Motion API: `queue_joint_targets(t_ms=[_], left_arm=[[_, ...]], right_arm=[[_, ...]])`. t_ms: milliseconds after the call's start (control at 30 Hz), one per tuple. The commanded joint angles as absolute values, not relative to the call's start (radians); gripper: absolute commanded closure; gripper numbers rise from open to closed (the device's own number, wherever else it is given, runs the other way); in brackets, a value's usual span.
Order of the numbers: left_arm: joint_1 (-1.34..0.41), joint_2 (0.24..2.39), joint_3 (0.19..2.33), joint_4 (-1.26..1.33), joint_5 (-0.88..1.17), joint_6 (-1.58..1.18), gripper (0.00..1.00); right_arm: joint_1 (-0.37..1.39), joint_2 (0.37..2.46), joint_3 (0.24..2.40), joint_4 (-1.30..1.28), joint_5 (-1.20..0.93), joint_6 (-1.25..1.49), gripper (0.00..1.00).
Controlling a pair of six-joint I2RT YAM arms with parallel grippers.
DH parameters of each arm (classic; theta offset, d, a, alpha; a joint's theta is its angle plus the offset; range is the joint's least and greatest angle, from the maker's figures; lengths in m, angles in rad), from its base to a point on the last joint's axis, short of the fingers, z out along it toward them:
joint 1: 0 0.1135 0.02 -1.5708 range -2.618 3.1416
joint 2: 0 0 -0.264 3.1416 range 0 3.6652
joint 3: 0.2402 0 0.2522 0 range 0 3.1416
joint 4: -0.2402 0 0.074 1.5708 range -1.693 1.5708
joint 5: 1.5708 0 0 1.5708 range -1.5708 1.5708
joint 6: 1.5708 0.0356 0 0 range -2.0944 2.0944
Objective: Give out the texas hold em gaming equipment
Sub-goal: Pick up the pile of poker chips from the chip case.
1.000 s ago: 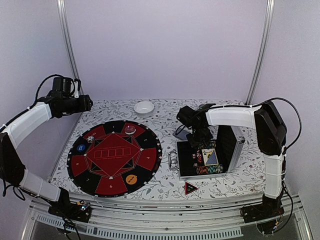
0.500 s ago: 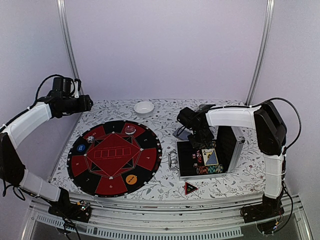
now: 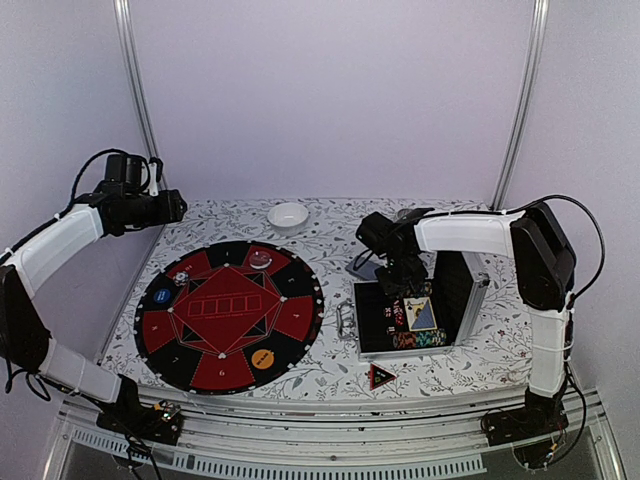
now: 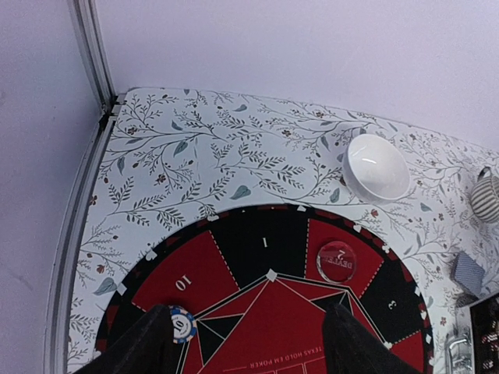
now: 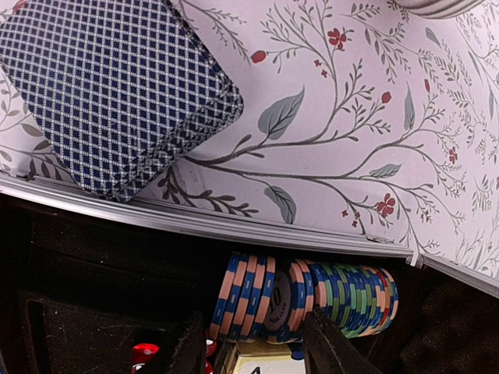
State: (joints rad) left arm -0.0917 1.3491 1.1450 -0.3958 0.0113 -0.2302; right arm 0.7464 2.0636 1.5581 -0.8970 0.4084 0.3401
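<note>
While the left gripper hangs high over the far-left edge of the mat, fingers wide and empty, it has no part in this step. A blue chip and a clear disc already lie on the mat.

Further right, the deck lies on the table just outside the case rim. The right gripper is over the case's far end, jaws partly parted with nothing between them. It is poised just in front of the chip row, which stands on edge against the far wall.

Judged step: taking chips from the row.

To do it well:
- Set one finger past the row's left end and the other into a seam between chips, so the squeeze runs along the row's axis.
- Descend straight and keep clear of the rim.
- Take only a few chips, since a long stack pinched end to end may buckle.
- Lift vertically before swinging left to the mat.
</note>
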Motion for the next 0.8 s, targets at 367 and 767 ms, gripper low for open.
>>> queue_joint_targets(t_ms=[367, 767], left_arm=[[-0.102, 1.353, 1.138, -0.408, 0.024, -0.215, 0.32], [-0.102, 1.356, 1.137, -0.408, 0.028, -0.212, 0.32]], right_arm=[[0.729, 2.08, 1.561, -0.95, 0.486, 0.379, 0.48], [0.751, 2.103, 1.599, -0.959, 0.472, 0.361, 0.52]])
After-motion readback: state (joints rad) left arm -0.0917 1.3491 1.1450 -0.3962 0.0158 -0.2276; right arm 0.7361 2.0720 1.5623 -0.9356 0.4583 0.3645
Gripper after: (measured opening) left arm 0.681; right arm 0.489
